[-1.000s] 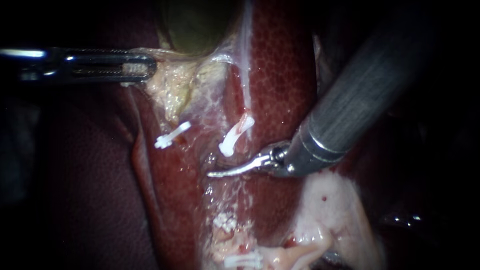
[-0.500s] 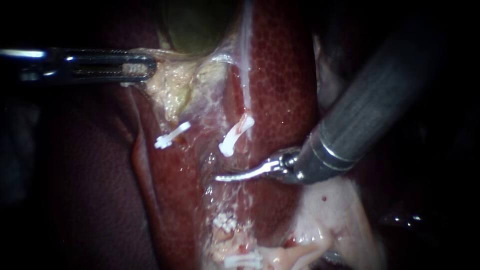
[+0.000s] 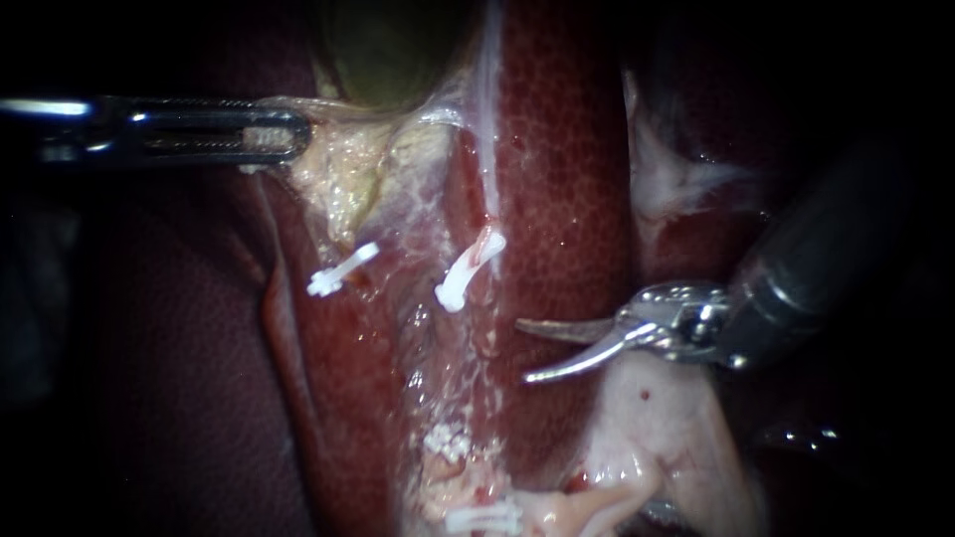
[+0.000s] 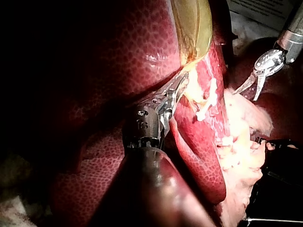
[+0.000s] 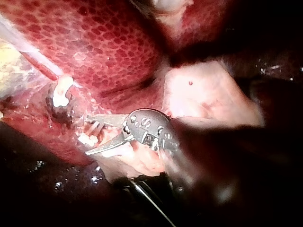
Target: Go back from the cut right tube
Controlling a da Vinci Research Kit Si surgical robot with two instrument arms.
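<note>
Right instrument (image 3: 522, 351): end effector spread, empty, over liver (image 3: 557, 189).
Cut right tube (image 3: 489, 244): stub bearing clip (image 3: 456, 285), ahead of that end effector's tips, apart.
Left instrument (image 3: 298, 134): end effector pinching pale tissue (image 3: 333, 174).

The bench itself is almost fully hidden: around the liver (image 3: 557, 149) the endoscope view is only dark. The liver lies there as a broad, red, mottled mass that fills the views, and the yellow-green gallbladder (image 3: 388, 50) rests on it. In the left wrist view a pale sheet (image 4: 255, 9) shows beyond the liver's far edge.
</note>
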